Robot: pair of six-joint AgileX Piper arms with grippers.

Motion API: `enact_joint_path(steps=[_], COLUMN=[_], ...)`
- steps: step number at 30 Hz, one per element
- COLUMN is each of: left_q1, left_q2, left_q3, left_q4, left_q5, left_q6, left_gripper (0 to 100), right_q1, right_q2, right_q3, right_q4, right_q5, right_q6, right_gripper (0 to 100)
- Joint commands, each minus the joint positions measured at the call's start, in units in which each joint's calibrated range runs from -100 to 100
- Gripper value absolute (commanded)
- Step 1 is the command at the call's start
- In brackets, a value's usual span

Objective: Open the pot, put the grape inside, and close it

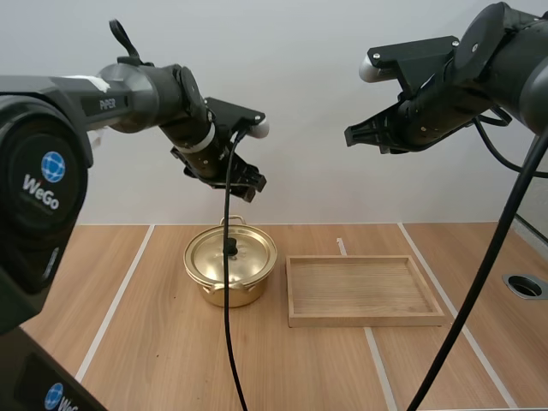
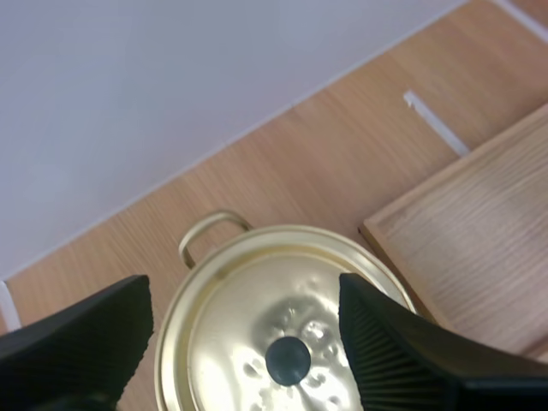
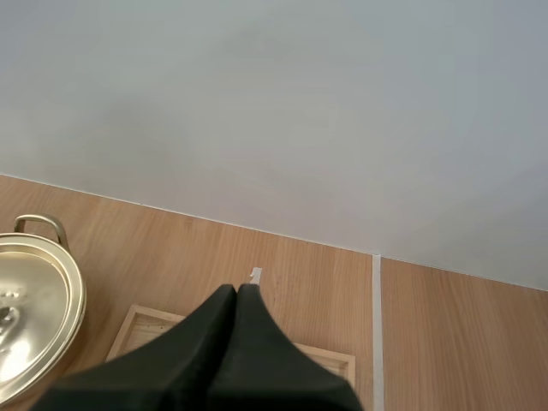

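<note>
- Left pincer: open, holding nothing. It hangs over the pot, and its two black fingers with ribbed inner faces stand apart on either side of the lid.
- Pot: round, shiny gold metal. It sits on the counter just left of the tray, not touching it.
- Lid: on the pot, slightly dented and reflective, with a small round black knob at its centre.
- Loop handle: thin gold metal on the pot's far side. The left wrist view cuts off the pot's near side.
- Tray: pale wood, rectangular, with a low rim and visible grain. In the right wrist view the fingers hide most of it.
- Right pincer: closed on nothing, fingers together as one dark wedge, held high above the tray's far edge.
- Counter: wood-grain planks with white tape lines.
</note>
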Motion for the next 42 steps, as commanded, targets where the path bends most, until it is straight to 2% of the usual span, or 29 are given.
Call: enact_joint_path(steps=[1, 3, 4, 6, 9, 10, 14, 23, 26, 30, 32, 39, 42], left_q1=[-0.25, -0.25, -0.25, -0.25, -0.25, -0.25, -0.25, -0.25, -0.14, 1.25, 2.26, 6.69, 7.64], left_q2=[-3.1, -4.5, -5.2, -6.2, -7.2, -7.3, -8.3, -11.0, -12.7, -17.0, -19.2, -26.6, -30.3], left_q3=[-2.6, -3.6, -3.9, -4.5, -5.2, -5.2, -5.2, -5.2, -4.0, 0.5, 2.7, 13.0, 19.8], left_q4=[-0.3, -0.3, -0.3, -0.2, -0.2, 0.0, 0.7, 1.5, 6.3, 17.8, 20.5, 20.7, 20.7], left_q5=[0.9, 0.9, 0.5, 0.5, 0.1, -0.7, -3.3, -2.9, -6.9, -23.0, -25.9, -34.8, -39.0], left_q6=[-0.7, -0.8, -1.3, -2.4, -2.6, -2.6, -3.4, -3.3, -12.8, -26.7, -29.5, -29.8, -29.8], left_gripper=[100, 91, 82, 55, 7, 0, 0, 0, 0, 0, 0, 0, 0], right_q1=[-0.3, -0.3, -0.3, -0.3, -0.3, -0.3, -0.3, -0.3, -0.3, -0.3, -0.3, 1.0, 2.5], right_q2=[-0.7, -0.7, -0.7, -0.7, -0.7, -0.7, -0.7, -0.7, -0.7, -0.7, -0.7, -1.3, -3.2], right_q3=[-0.1, -0.1, -0.1, -0.1, -0.1, -0.1, -0.1, -0.1, -0.1, 0.0, 0.1, 7.9, 14.2], right_q4=[0.1, 0.2, 0.4, 0.8, 1.3, 1.3, 2.2, 8.4, 9.7, 9.8, 10.2, 12.8, 12.7], right_q5=[0.1, 0.2, 0.2, 0.3, 0.9, 0.9, 0.8, 1.3, 1.3, -1.1, -2.6, -11.9, -20.4], right_q6=[-0.2, -0.2, -0.2, -0.2, -0.2, -0.2, -0.2, 1.6, 1.6, 1.6, 1.6, 0.4, -1.6], right_gripper=[0, 0, 0, 0, 0, 0, 0, 0, 0, 0, 0, 0, 0])
